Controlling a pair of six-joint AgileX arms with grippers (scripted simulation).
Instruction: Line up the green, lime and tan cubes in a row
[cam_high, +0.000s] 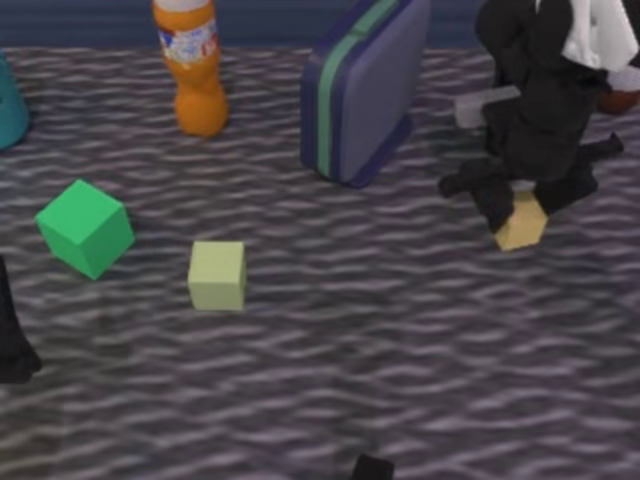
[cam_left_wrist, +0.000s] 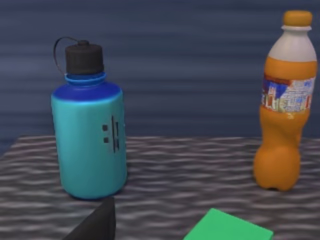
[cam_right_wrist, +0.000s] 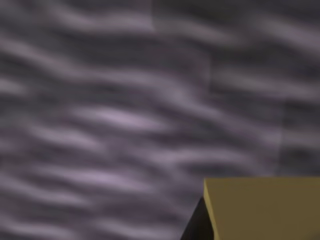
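1. Right gripper (cam_high: 520, 205) is low over the right side of the table (cam_high: 400, 330), sitting right on top of the tan cube (cam_high: 523, 224); the arm covers the cube's upper part.
2. Can't tell whether its fingers are clamped on the tan cube or loose: the top view hides them, and the right wrist view only shows one corner of the tan cube (cam_right_wrist: 265, 207) close up against the wavy grey tabletop (cam_right_wrist: 125, 100).
3. Green cube (cam_high: 85, 227) is on the left side of the table, turned at an angle, nothing touching it. One green corner (cam_left_wrist: 227, 229) also shows in the left wrist view.
4. Lime cube (cam_high: 217, 275) sits near the green cube, towards the middle, with a gap between them. It is well apart from the tan cube.
5. Left gripper (cam_high: 12, 350) is at the far left edge, mostly out of the top view, clear of the cubes; finger state not visible.
6. Containers: orange soda bottle (cam_high: 195, 65) stands upright at the back, cap on (cam_left_wrist: 297, 18), orange liquid filling the body (cam_left_wrist: 280, 150).
7. Teal water bottle (cam_left_wrist: 90, 135) stands upright at the back left, black lid (cam_left_wrist: 84, 57) on; body is opaque, contents can't be seen.
8. Purple case with a green stripe (cam_high: 362, 85) stands on edge at the back centre, closed.
9. Small black block (cam_high: 372, 467) at the front edge.
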